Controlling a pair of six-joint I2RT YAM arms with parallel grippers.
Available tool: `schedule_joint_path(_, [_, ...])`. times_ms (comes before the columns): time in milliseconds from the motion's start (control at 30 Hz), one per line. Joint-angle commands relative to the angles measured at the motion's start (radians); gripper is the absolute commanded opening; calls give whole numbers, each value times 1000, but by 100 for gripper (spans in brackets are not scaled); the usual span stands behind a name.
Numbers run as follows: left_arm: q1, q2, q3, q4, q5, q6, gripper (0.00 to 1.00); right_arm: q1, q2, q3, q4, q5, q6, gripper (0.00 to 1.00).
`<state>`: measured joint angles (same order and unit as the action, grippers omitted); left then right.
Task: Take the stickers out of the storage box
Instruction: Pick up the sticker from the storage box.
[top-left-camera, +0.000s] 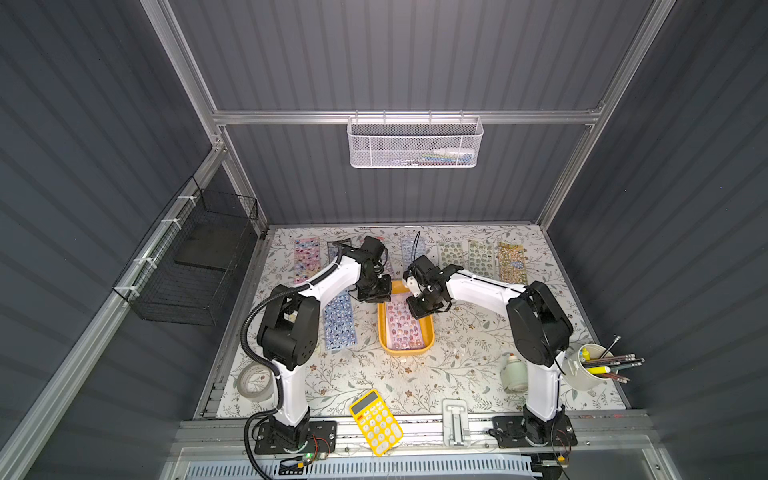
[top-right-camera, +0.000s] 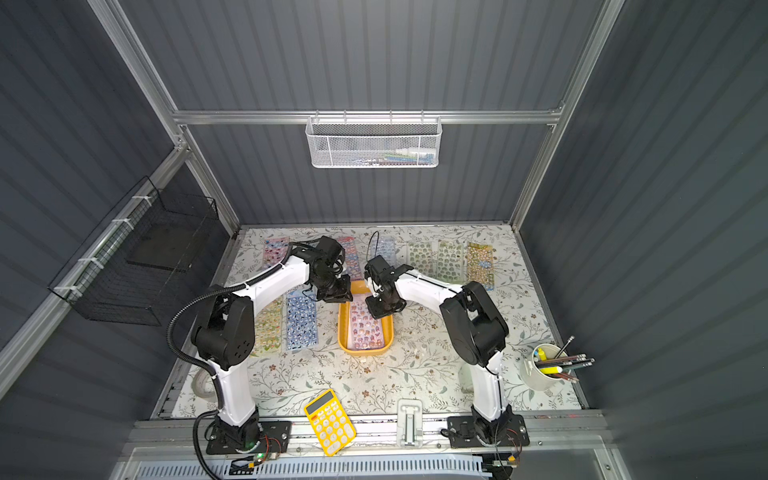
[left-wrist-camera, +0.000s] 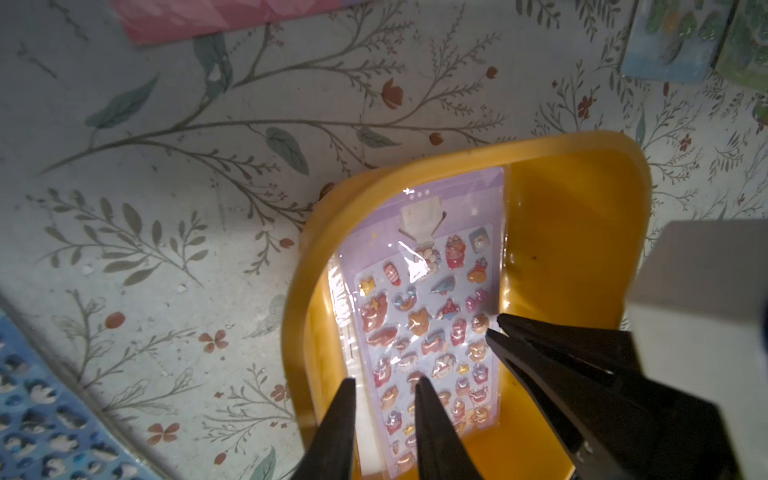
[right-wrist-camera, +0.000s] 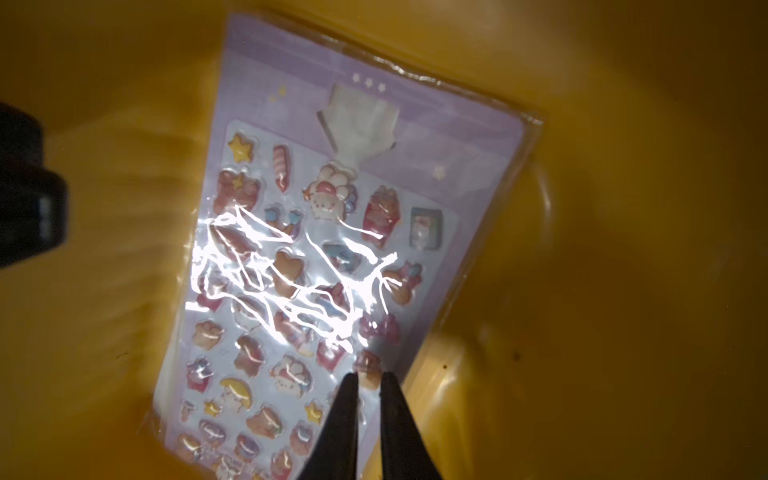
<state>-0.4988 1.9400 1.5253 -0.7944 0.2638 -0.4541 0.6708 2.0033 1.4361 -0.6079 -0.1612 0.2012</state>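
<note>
a shallow mustard-yellow plastic tray (top-left-camera: 405, 352) is set at the middle of a floral-patterned table (top-left-camera: 457, 374), and one purple glossy sticker sheet (top-left-camera: 402, 328) is laid in it. from the tray, other glossy sticker sheets (top-left-camera: 482, 255) are spread in a row at 12 o'clock. two more sheets (top-right-camera: 301, 318) are laid at 9 o'clock, a yellow plastic calculator (top-left-camera: 376, 422) at 6 o'clock, a white cup of pencils (top-left-camera: 586, 370) at 4 o'clock and a clear tape roll (top-left-camera: 253, 380) at 8 o'clock.

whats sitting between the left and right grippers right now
The purple sticker sheet, lying in the yellow box. The left wrist view shows it between the left gripper and the right gripper.
</note>
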Motion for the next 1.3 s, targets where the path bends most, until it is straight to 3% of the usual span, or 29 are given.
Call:
schedule_joint_path(0, [-14,5,-5,-1,27,-15,26,3,36,44,-7,-3,4,14])
schedule_joint_path(367, [-33,23,-16,21,37,-32,22,30,103,58,79,-163,68,14])
schedule_joint_path(600, [-38,21,-3,17,34,-37,22,35,127,24,205,-334,149,15])
schedule_joint_path(700, [-38,-10,31,-7,3,-35,33,26,127,11,214,-332,165,15])
schedule_joint_path(833, [-38,-56,128,-122,-141,-11,42,-9,107,-22,214,-307,176,14])
schedule_joint_path(1000, [-38,-61,200,-283,-333,21,68,-52,42,-88,249,-278,169,16])
schedule_joint_path(1100, [-37,-55,187,-299,-365,20,78,-55,-11,-114,249,-238,153,17])
schedule_joint_path(1267, [-38,-52,145,-252,-312,9,81,-53,-127,-150,255,-122,146,22])
